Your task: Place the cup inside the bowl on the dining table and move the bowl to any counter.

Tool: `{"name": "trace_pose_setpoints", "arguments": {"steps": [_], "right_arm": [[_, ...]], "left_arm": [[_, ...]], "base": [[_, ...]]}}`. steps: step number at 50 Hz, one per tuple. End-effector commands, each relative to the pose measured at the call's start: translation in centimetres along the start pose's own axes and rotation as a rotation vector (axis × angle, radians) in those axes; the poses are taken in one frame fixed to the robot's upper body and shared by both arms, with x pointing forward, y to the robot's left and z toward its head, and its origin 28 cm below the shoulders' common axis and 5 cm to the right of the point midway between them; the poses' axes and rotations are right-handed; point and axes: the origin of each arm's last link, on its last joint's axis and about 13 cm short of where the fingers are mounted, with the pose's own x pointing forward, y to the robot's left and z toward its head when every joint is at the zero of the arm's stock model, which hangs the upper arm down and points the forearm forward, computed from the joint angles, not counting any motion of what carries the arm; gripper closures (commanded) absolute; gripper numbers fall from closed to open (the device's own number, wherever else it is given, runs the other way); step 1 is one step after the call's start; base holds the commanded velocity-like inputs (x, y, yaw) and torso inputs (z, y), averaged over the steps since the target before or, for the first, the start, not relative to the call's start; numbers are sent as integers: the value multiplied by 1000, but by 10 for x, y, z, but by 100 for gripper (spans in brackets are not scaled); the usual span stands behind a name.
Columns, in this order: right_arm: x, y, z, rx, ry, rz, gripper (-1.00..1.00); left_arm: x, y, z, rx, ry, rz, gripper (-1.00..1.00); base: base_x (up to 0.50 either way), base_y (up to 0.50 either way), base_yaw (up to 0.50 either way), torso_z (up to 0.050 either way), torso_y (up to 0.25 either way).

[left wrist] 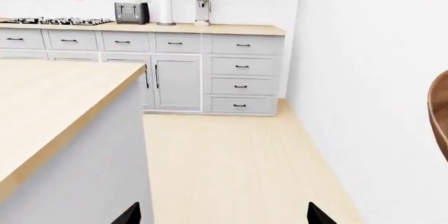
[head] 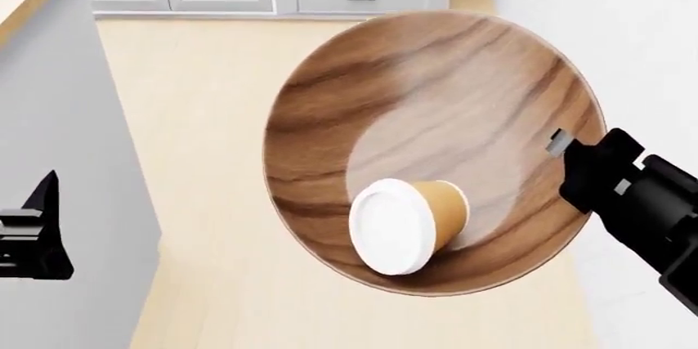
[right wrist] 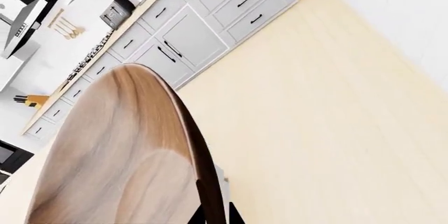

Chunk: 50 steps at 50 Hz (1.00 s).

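The wooden bowl hangs in the air over the floor, tilted toward me. My right gripper is shut on its right rim; in the right wrist view the dark rim runs between the two fingertips of the right gripper. The cup lies on its side inside the bowl, white lid facing me. My left gripper is open and empty at the left, well apart from the bowl. A sliver of the bowl shows in the left wrist view. The counter runs along the tiled back wall.
A pale wood top on a solid grey-white base stands close on my left; I cannot tell whether it is the dining table. On the counter are a toaster, a paper roll and a hob. A white wall is at the right.
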Motion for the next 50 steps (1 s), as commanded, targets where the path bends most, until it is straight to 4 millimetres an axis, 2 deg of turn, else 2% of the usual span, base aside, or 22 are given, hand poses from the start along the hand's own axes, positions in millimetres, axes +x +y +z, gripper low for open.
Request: {"name": "trace_pose_setpoints", "arguments": {"steps": [1, 26, 50], "right_arm": [[-5, 9, 9, 6, -28, 42, 100], [0, 9, 6, 16, -12, 44, 100], [-1, 8, 5, 19, -11, 46, 100]], "left_arm": [[2, -2, 1, -2, -3, -3, -100], [-1, 1, 6, 5, -8, -3, -100], [2, -2, 2, 0, -4, -4, -100]], "base": [[500, 0, 0, 0, 0], [500, 0, 0, 0, 1], [500, 0, 0, 0, 2]]}}
